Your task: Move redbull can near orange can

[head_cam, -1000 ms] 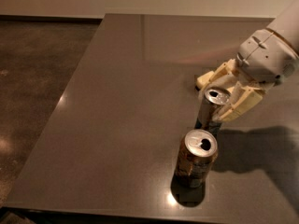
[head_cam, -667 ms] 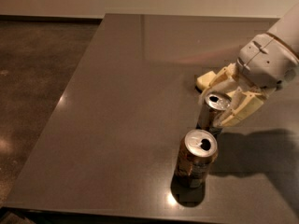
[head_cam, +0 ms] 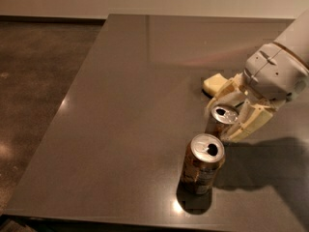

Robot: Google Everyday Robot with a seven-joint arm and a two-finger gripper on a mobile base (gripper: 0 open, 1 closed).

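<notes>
The redbull can (head_cam: 222,120), slim with a silver top, stands on the dark table (head_cam: 125,105) right of centre. My gripper (head_cam: 222,111) reaches in from the right, and its cream fingers (head_cam: 251,122) sit on either side of the can, opening. The orange can (head_cam: 202,164), wider and orange-brown with an open silver top, stands just in front and slightly left of the redbull can, a small gap apart. The lower part of the redbull can is hidden behind the orange can.
The table's left edge runs diagonally beside a brown floor (head_cam: 34,81). Its front edge lies close below the orange can. My arm's grey wrist (head_cam: 275,71) hangs over the table's right side and casts a shadow there.
My gripper and the redbull can have moved a little toward the front, closer to the orange can. The orange can has not moved.
</notes>
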